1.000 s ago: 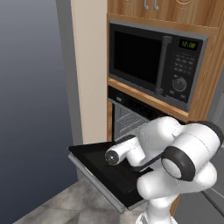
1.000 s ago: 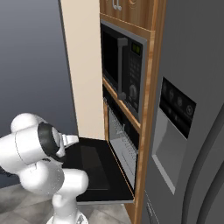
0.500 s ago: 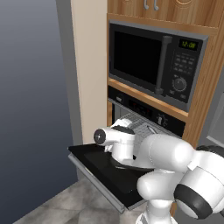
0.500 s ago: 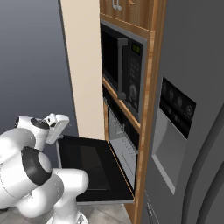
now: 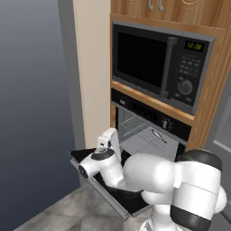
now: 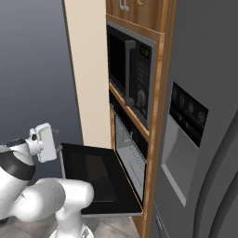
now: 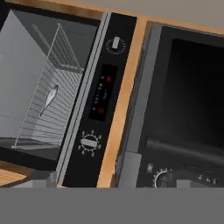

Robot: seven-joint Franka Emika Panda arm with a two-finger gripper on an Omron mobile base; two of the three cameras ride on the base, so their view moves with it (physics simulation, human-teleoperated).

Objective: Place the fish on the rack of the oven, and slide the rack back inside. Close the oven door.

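Observation:
The oven stands open, and its door lies flat, pointing out toward me. The rack sits inside the cavity with the small silver fish lying on it. In the hand view, which is rolled on its side, the fish rests on the rack beside the oven's dark control strip. My gripper hovers over the outer left part of the door, open and holding nothing. From the right it is the white block of the gripper just beyond the door's front edge.
A black microwave sits directly above the oven in the wood cabinetry. A beige wall panel flanks the oven on the left and a grey fridge on the right. My own bulky arm covers most of the door.
The arm has swung round and the hand has moved away from the oven mouth toward the door's outer edge, rising a little. Fish, rack and door have stayed put.

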